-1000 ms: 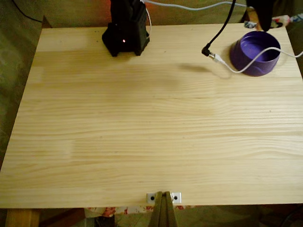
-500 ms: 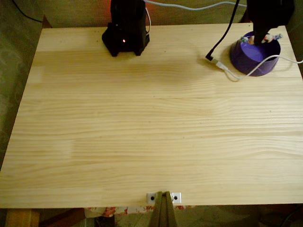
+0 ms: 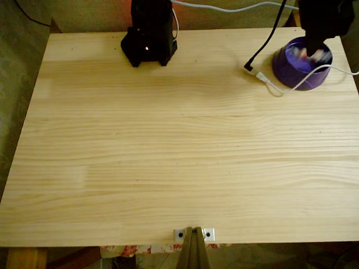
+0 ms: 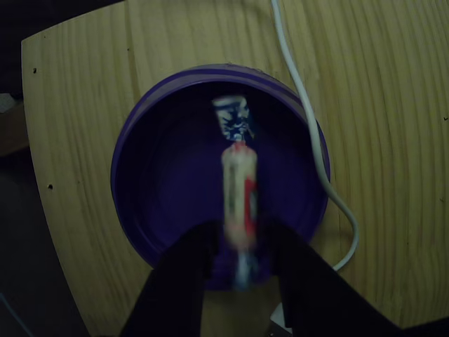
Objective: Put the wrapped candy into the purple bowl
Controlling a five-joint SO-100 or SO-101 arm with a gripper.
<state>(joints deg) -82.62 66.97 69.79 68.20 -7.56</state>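
The purple bowl (image 3: 293, 75) stands at the table's far right corner in the fixed view. My gripper (image 3: 312, 45) hangs right over it on the black arm. In the other view the bowl (image 4: 125, 189) lies straight below, and the wrapped candy (image 4: 238, 189) is a blurred pinkish-white streak with a blue-white twisted end, lengthwise over the bowl's inside. My gripper (image 4: 242, 235) is open, its two dark fingers standing a little clear of the candy on either side. In the fixed view the candy (image 3: 312, 54) is a pale patch inside the bowl.
A white cable (image 3: 280, 89) curls past the bowl's front and over its rim (image 4: 309, 119). A black plug (image 3: 249, 66) lies just left of the bowl. The arm's black base (image 3: 148, 39) stands at the back, and a metal bracket (image 3: 193, 232) is at the front edge.
The gripper came over the bowl with the candy and dipped toward it. The candy, earlier held level at the rim, now sits lower inside the bowl and blurs between parted fingers.
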